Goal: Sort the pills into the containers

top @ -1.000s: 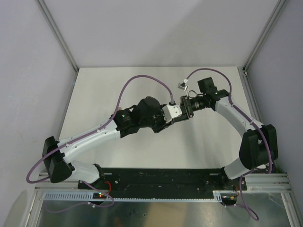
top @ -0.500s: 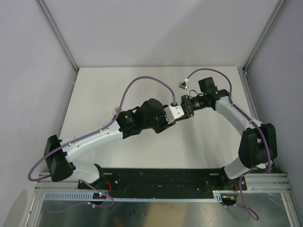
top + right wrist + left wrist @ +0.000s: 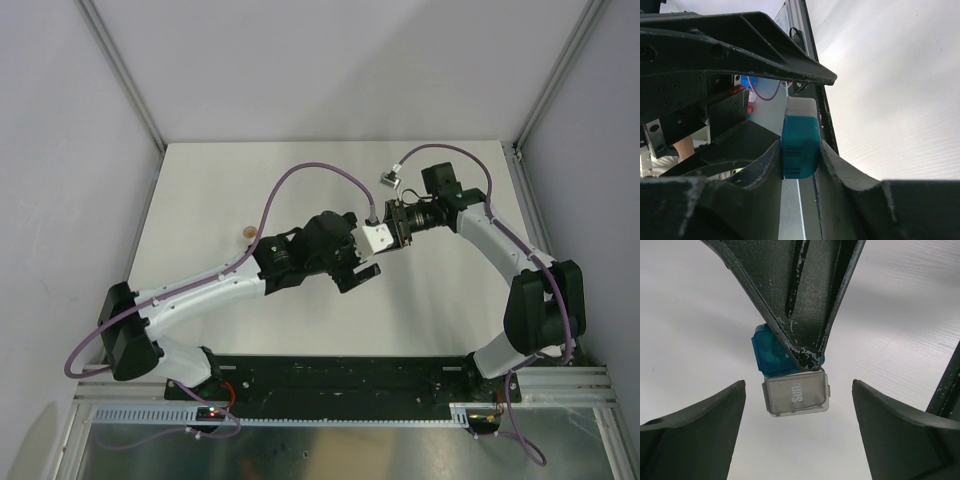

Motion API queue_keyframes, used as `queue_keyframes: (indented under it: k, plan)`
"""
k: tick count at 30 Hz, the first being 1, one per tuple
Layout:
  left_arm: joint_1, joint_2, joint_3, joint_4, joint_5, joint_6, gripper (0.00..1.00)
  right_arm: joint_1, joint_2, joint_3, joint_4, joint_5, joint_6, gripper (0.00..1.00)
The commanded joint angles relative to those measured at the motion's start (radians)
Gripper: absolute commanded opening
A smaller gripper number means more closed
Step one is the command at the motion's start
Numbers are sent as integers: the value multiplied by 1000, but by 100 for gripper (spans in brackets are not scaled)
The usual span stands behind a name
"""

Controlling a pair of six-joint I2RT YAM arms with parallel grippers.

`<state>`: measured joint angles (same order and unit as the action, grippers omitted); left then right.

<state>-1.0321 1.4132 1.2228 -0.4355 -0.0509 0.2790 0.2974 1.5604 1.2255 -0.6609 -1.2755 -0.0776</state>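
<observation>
A teal-blue box (image 3: pixel 800 145) is clamped between the fingers of my right gripper (image 3: pixel 800 146), which is shut on it above the table. In the left wrist view the same box (image 3: pixel 771 356) hangs from the right gripper's fingertips (image 3: pixel 807 347). Its grey compartment (image 3: pixel 796 398), marked "Sun.", is shut. My left gripper (image 3: pixel 798 385) stands wide open on either side of the compartment and touches nothing. From above, the left gripper (image 3: pixel 360 272) and the right gripper (image 3: pixel 388 232) meet at mid-table. A small amber vial (image 3: pixel 247 233) stands on the table to the left. The pills are out of view.
The white table (image 3: pixel 220 190) is walled in by grey panels at the back and both sides. A purple cable (image 3: pixel 310 170) arches over the left arm. A small connector tag (image 3: pixel 386 180) hangs from the right arm's cable. The black base rail (image 3: pixel 330 375) runs along the near edge.
My left arm has reached further right and uncovered the amber vial, and its jaws have spread wide open. My right gripper has kept hold of the teal box, almost still.
</observation>
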Motion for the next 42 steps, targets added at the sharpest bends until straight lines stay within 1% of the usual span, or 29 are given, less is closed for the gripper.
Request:
queue_keyframes:
  k: [1,3,8,12,18,20,25,29,31,35,42]
  plan:
    - [-8,-6,20,18,-19,-13,95,0,-22,36,9,-27,2,0]
    - [-8,-14,22,17,-20,-7,98,-1,-26,35,4,-19,-4,0]
    - [-6,-50,20,5,8,5,100,-12,-39,35,-8,1,-31,0]
    - [17,-80,41,-53,146,12,100,-21,-65,36,-28,22,-71,0]
    - [118,-107,103,-172,459,25,100,-24,-95,70,-137,35,-193,0]
    - [152,-103,131,-210,539,32,100,-20,-108,83,-170,37,-236,0]
    - [196,-67,179,-239,645,20,100,10,-159,113,-227,57,-302,0]
    - [233,-7,224,-240,771,-28,99,47,-207,116,-226,87,-312,0]
    - [245,23,243,-240,825,-49,96,58,-224,117,-218,96,-304,0]
    - [249,69,262,-239,894,-70,86,67,-248,117,-202,102,-287,0]
    - [248,110,267,-240,950,-93,67,68,-266,117,-185,102,-269,0]
